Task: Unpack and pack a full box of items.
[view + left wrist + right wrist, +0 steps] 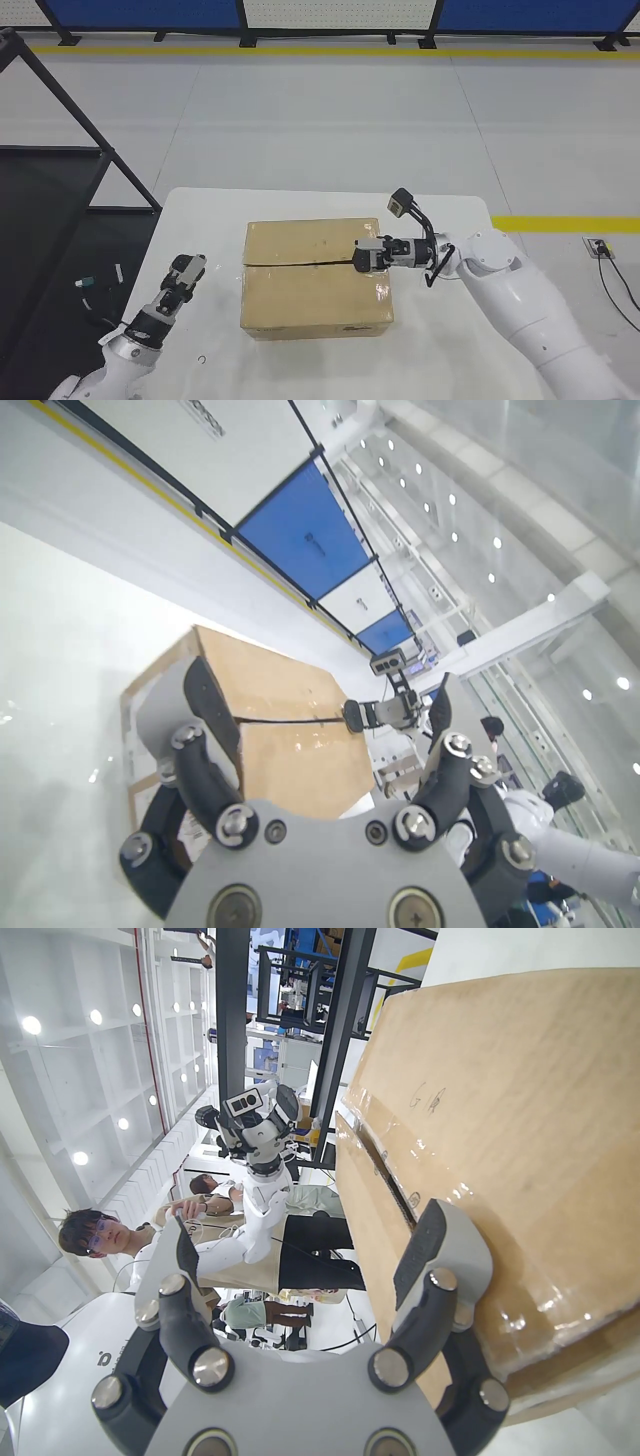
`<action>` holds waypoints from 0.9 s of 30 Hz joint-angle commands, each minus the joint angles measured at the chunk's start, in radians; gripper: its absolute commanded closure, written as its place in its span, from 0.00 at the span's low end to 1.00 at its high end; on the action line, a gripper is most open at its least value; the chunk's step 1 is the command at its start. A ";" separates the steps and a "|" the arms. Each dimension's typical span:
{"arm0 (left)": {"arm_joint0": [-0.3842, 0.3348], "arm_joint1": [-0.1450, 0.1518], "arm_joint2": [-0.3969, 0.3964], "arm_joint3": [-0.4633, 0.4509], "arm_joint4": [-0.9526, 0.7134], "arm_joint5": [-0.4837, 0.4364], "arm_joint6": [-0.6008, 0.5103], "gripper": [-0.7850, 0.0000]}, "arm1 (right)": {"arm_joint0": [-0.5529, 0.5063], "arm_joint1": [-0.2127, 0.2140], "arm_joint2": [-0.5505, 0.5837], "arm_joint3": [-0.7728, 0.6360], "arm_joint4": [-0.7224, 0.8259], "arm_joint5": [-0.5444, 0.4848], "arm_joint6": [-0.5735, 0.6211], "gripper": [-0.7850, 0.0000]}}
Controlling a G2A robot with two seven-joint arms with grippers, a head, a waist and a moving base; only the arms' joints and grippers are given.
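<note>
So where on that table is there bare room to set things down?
The widest bare table is the area left of the box, out to the table's left edge; another lies in front of the box. Left of the box the left gripper hangs over the tabletop. The right side is crowded by the right gripper and its arm.

Top view overhead; wrist views low, on opposite sides of box (pixel 315 280)

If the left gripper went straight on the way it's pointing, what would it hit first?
Nothing near: it points upward and would pass the cardboard box, though the box's near end shows ahead between the left gripper's open fingers.
</note>
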 commanded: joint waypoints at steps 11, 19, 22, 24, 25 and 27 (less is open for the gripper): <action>0.145 -0.010 -0.175 0.043 -0.151 -0.035 -0.001 0.00 | -0.008 -0.003 0.020 0.006 -0.044 0.022 -0.008 0.00; 0.145 -0.010 -0.175 0.043 -0.151 -0.035 -0.001 0.00 | -0.007 -0.004 0.020 0.004 -0.054 0.026 -0.011 0.00; 0.145 -0.010 -0.175 0.043 -0.151 -0.035 -0.001 0.00 | -0.007 -0.004 0.020 0.004 -0.054 0.026 -0.011 0.00; 0.146 -0.010 -0.172 0.044 -0.149 -0.032 -0.006 0.00 | -0.007 -0.004 0.020 0.004 -0.054 0.026 -0.011 0.00; 0.145 -0.010 -0.167 0.046 -0.142 -0.021 -0.020 0.00 | -0.017 -0.004 0.023 -0.009 -0.055 0.026 -0.032 0.00; 0.139 -0.012 -0.157 0.054 -0.128 -0.004 -0.045 0.00 | -0.032 -0.002 0.032 -0.036 -0.058 0.027 -0.047 0.00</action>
